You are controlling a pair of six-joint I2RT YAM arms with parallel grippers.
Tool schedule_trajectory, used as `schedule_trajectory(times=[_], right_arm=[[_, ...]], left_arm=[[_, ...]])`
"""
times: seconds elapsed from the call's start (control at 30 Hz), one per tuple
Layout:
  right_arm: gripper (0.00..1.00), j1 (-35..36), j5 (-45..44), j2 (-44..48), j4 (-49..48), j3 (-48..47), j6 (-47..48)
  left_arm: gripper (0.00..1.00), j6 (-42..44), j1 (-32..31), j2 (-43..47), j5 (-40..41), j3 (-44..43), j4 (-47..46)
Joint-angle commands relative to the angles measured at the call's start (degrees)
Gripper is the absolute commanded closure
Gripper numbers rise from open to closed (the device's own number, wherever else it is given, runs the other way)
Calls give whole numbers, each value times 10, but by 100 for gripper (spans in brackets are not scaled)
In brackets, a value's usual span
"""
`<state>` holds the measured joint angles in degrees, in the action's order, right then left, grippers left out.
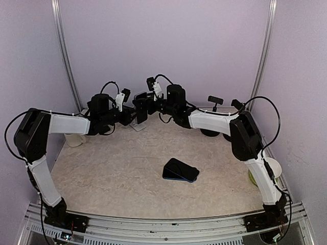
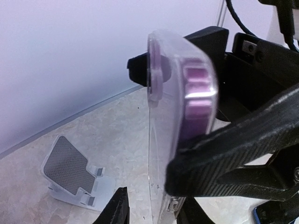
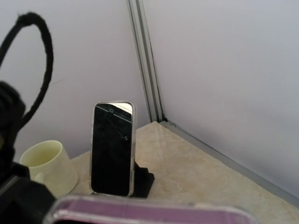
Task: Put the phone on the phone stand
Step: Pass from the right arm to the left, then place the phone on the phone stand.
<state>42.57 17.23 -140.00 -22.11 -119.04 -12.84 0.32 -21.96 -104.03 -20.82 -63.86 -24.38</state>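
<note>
The tabletop (image 1: 102, 173) carried a dark spare phone (image 1: 180, 170) lying flat and well apart, a cream cup (image 1: 75, 139) at rear left, and the white phone stand (image 2: 74, 175) under the hands. The purple phone (image 2: 180, 107) hung upright, pinched by the right hand (image 1: 148, 106). The left hand (image 2: 156, 191) flanked it, grip unclear.

The phone (image 2: 196, 98) is satin purple, metallic-looking, in a clear glossy plastic case (image 2: 161, 149). The fingers (image 2: 233, 154) are black plastic, matt, with a fine ribbed grain. At the phone's 7 o'clock, the stand (image 2: 77, 175) is smooth white plastic with a grey dotted pad. The table (image 2: 126, 126) looks like matt beige marbled stone. The walls (image 3: 224, 70) are smooth and matt; the rail (image 3: 145, 60) is dull metal. The second phone (image 3: 112, 149) has a glossy black screen; the cup (image 3: 49, 165) at its 9 o'clock is matt cream.
</note>
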Motion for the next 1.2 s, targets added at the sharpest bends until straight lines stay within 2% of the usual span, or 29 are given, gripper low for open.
schedule_trajectory(times=[0.0,0.1,0.23,0.27,0.43,0.53,0.63,0.7,0.73,0.87,1.17], right_arm=[[55,-4,24,41,-28,8,-9],[55,-4,28,40,-27,8,-10],[53,-4,33,41,-25,8,-11],[52,-4,36,42,-25,9,-11],[46,-4,39,47,-23,12,-11],[36,-4,52,51,-25,16,-6],[20,-5,70,58,-25,26,-4],[3,-9,87,71,-33,48,-8],[0,-12,96,79,-42,63,-15],[0,-27,111,108,-81,125,-46],[0,-29,87,123,-75,189,5]], left_arm=[[71,12,6,-10,-14,-13,1],[75,11,7,-13,-18,-17,2],[98,6,7,-19,-15,-26,9],[100,2,7,-20,-12,-28,9],[100,-11,13,-18,-17,-20,-10],[100,-20,18,-18,-23,-21,-17],[100,-36,26,-13,-36,-10,-41],[100,-52,34,-3,-47,2,-58],[100,-56,37,2,-50,10,-68],[100,-61,44,14,-48,22,-80],[100,-98,69,10,-60,7,-114]])
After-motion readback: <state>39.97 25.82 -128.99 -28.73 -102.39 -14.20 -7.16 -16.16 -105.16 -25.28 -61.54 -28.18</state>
